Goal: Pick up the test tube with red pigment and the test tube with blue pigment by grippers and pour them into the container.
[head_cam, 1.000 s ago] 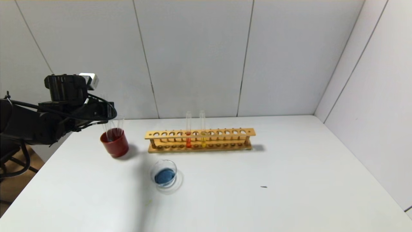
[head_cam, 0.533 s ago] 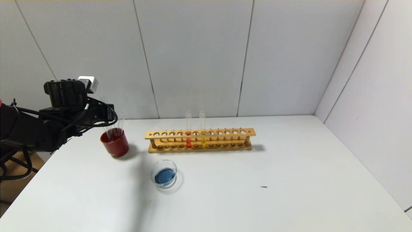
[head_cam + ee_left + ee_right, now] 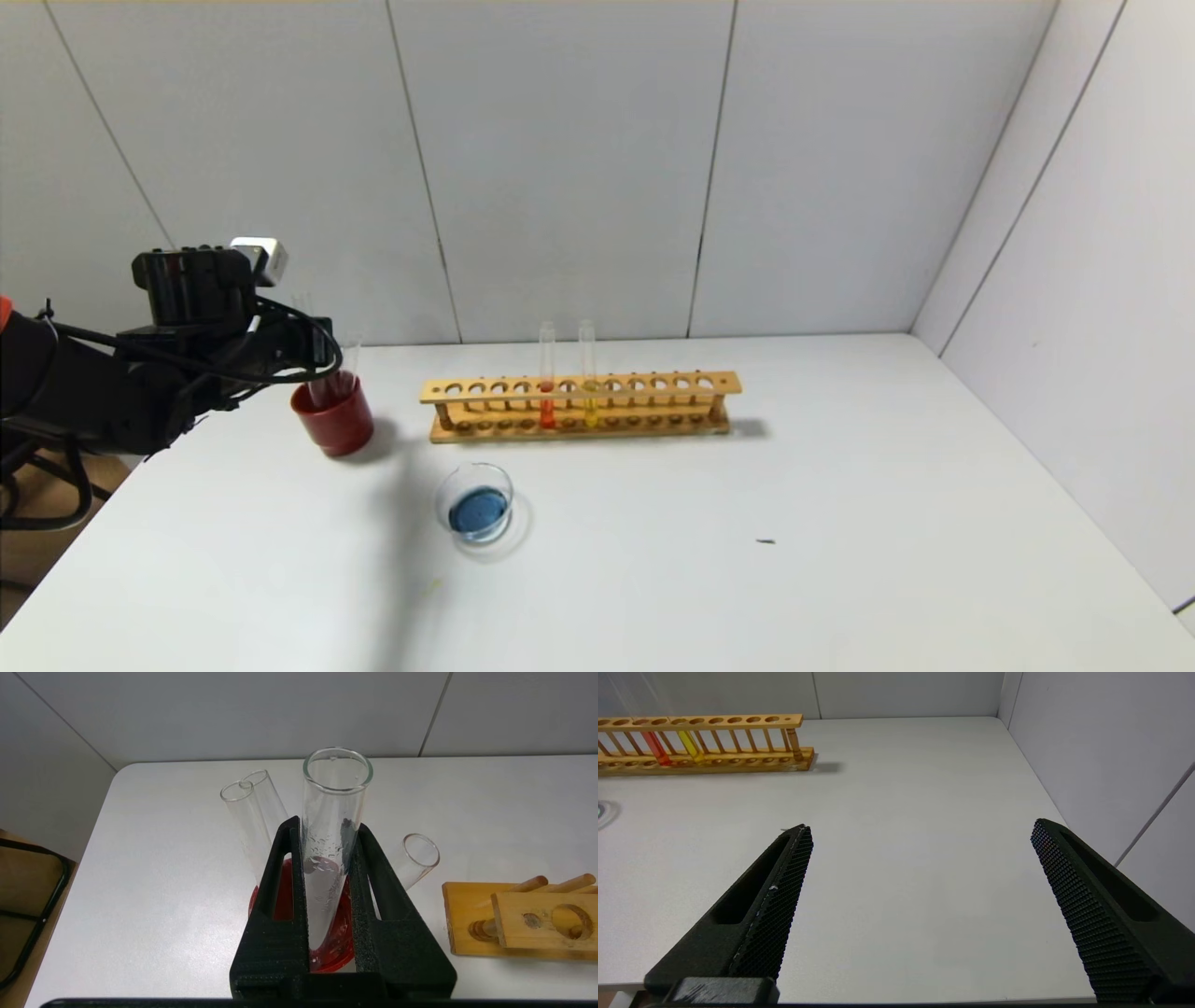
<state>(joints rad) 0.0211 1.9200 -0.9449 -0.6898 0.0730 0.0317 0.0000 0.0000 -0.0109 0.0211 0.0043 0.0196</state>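
Note:
My left gripper (image 3: 316, 353) (image 3: 327, 826) is shut on a clear, empty test tube (image 3: 334, 812) with droplets inside. It holds the tube upright with its round bottom down inside the dark red cup (image 3: 333, 422) (image 3: 338, 947). No tube with pinkish-red or teal-blue liquid is in view. The container (image 3: 446, 497), a small clear glass dish, holds dark blue liquid and stands in front of the rack, apart from the cup. My right gripper (image 3: 920, 828) is open and empty over bare table on the right, and is out of the head view.
Three other empty tubes lean in the red cup (image 3: 245, 816) (image 3: 418, 858). The wooden rack (image 3: 579, 385) holds an orange-red tube (image 3: 547, 411) and a yellow tube (image 3: 589, 409). The table's left edge is close beside the cup.
My left gripper has moved down with the empty tube, sinking it deeper into the red cup. Nothing else has moved.

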